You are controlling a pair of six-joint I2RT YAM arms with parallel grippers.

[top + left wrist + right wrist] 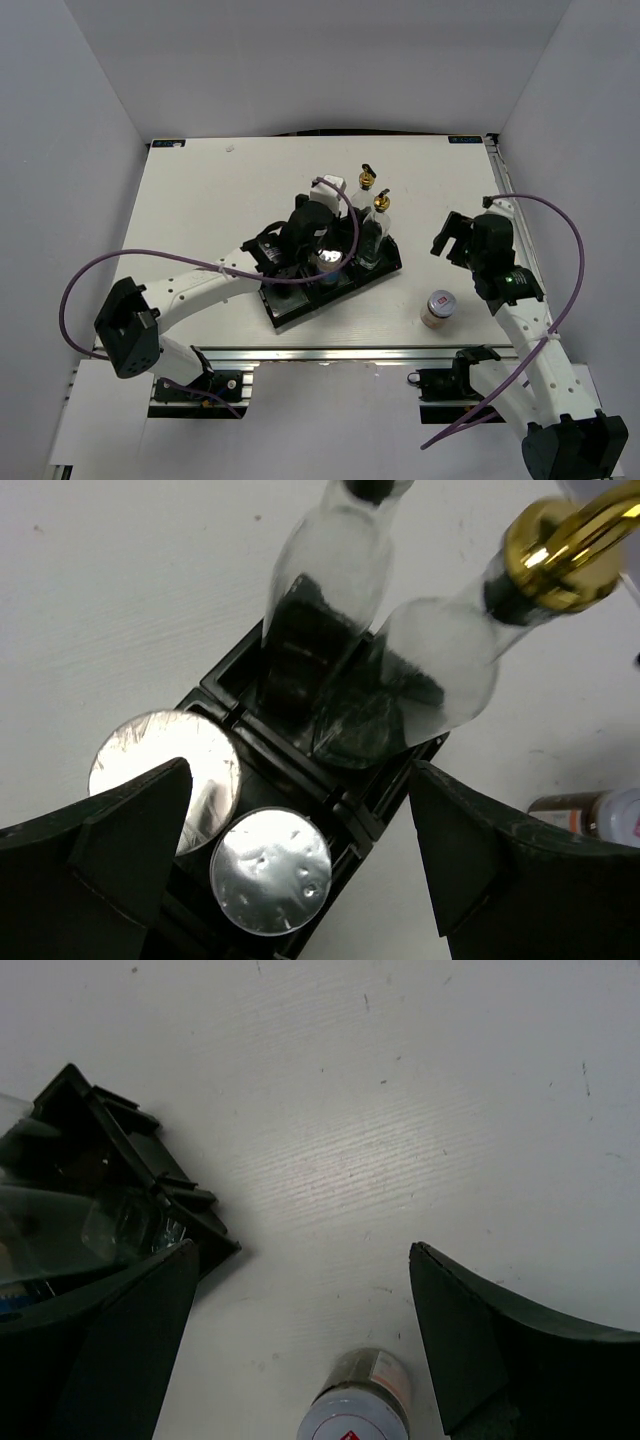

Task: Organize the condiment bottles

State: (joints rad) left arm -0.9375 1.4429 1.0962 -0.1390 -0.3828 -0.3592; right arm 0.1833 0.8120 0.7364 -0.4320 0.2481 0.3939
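Left gripper (300, 800) hangs over the black tray (225, 677), jaws spread wide and empty. Under them two silver-capped shakers (165, 765) stand side by side in the tray, with two clear glass bottles (440, 670) with gold spouts upright in its right end just beyond. The brown jar (438, 308) stands alone on the white surface (200, 200), outside the tray to its right and nearer. Right gripper (302, 1260) sits above the surface right of the tray and behind the jar, jaws open, touching neither.
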